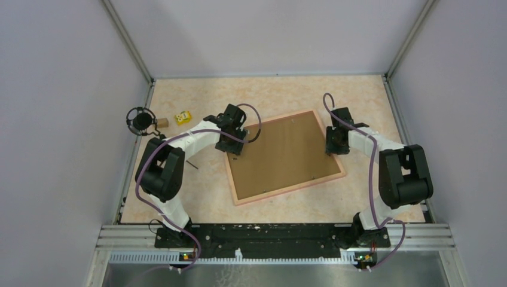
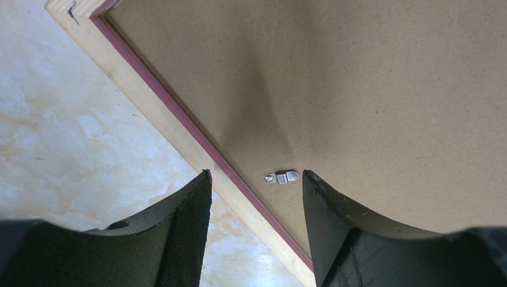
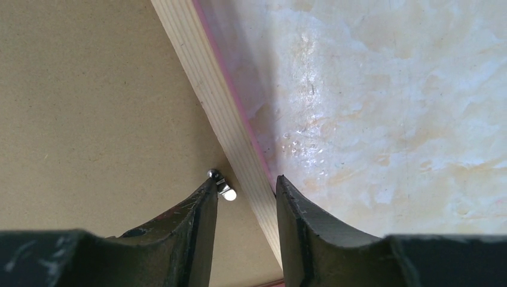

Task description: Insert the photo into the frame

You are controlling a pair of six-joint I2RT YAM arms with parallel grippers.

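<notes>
Brown backing board fills the frame. Left gripper, wide apart, and right gripper, narrower, straddle its side rails, both empty. Best to swivel each clip gently.

top camera looks down over the whole table; wrist cameras sit close above opposite rails of the frame, which all share.

The frame is a thin rectangular one with narrow salmon-pink rails, lying flat and back-side up on the marbled table, turned so its long sides run obliquely to the table edges. Seen close up, the back of each rail is pale bare wood with a pink strip along its edge. A brown backing board fills the opening, with a small metal clip just inside the left rail and another just inside the right rail.
</notes>
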